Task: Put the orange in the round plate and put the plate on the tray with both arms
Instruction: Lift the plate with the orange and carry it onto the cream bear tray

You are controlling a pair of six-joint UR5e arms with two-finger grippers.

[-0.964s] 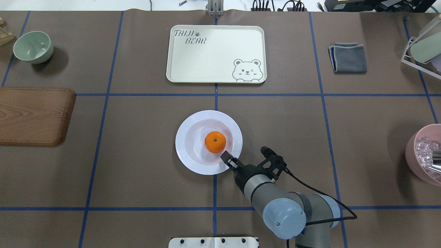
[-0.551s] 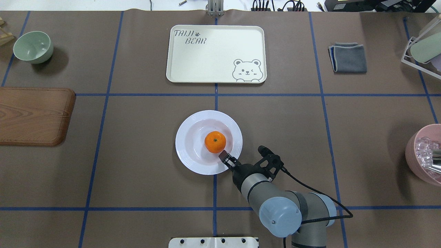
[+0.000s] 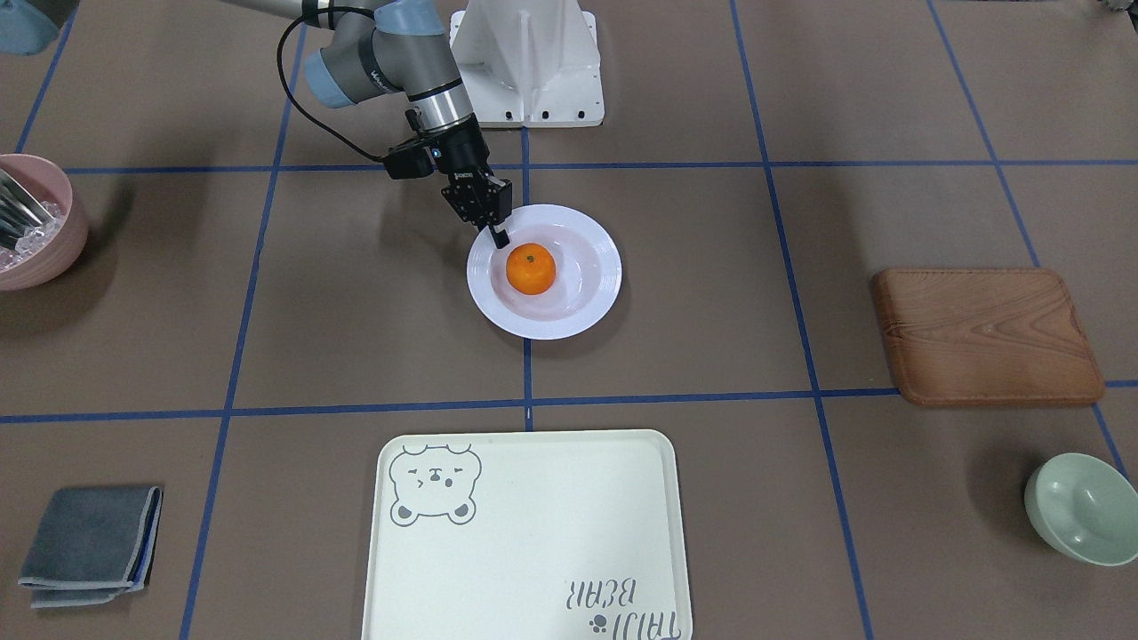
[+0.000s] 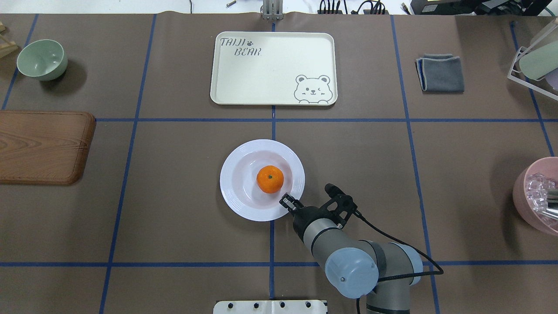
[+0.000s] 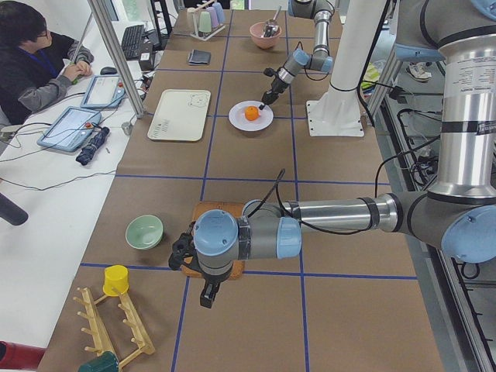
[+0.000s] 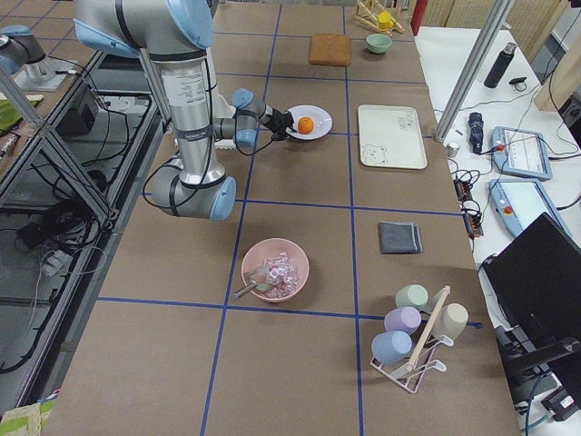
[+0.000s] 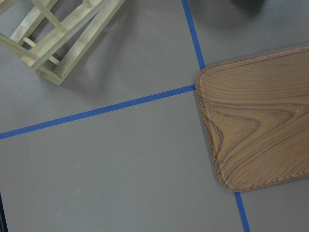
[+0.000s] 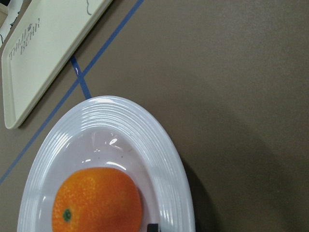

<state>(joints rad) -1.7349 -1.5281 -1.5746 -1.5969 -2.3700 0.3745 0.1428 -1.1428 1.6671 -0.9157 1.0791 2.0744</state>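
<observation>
The orange lies in the sunken centre of the white round plate, mid-table. My right gripper is at the plate's near right rim, and its jaws are closing on that rim. In the right wrist view one black fingertip rests on the rim beside the orange. The cream tray lies bare beyond the plate. My left gripper shows only in the exterior left view, hanging over the table by the wooden board; I cannot tell whether it is open or shut.
A wooden board and a green bowl are at the left. At the right are a folded grey cloth, a pink bowl of ice and a cup rack. A person sits beyond the table's far side.
The right gripper closed its jaws further at the plate's rim. The plate and the orange shifted slightly to the left.
</observation>
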